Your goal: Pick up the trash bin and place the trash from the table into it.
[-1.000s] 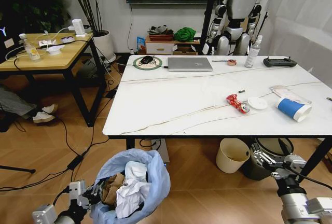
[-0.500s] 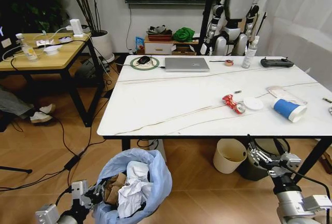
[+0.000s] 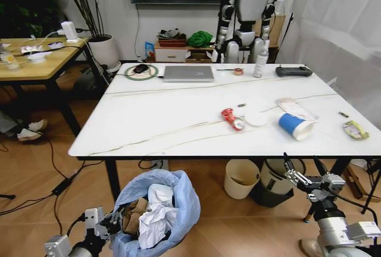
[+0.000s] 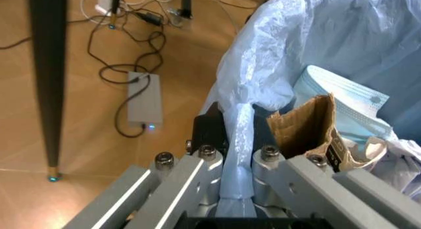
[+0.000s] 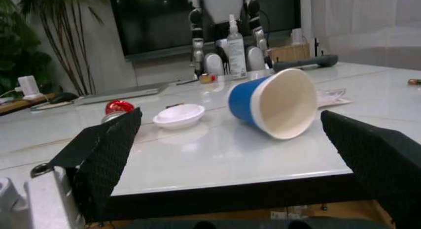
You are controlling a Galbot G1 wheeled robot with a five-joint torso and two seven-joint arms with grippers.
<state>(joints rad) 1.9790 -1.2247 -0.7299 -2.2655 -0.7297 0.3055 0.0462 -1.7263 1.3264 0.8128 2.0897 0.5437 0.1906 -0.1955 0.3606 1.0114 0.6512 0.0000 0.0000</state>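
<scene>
1. One table (image 3: 178,120), white with thin veins and a black edge, spans the middle of the head view.
2. One trash bin (image 3: 178,200), lined with a light-blue bag, hangs low in front of the table's near edge. It holds torn brown cardboard (image 4: 302,128), crumpled white tissues (image 3: 156,216) and a pale blue face mask (image 4: 342,96).
3. One left gripper (image 4: 238,152) is pinched tight on the bin's bagged rim, with plastic bunched between its fingers.
4. One right gripper (image 3: 303,176) hovers below the table's near right edge, its fingers spread wide around nothing.
5. Five pieces of trash lie on the table's right half: one blue-white paper cup (image 3: 294,126) on its side, one flat plastic packet (image 3: 295,109), one white lid (image 3: 256,118), one crushed red can (image 3: 231,118) and one small wrapper (image 3: 355,129).
</scene>
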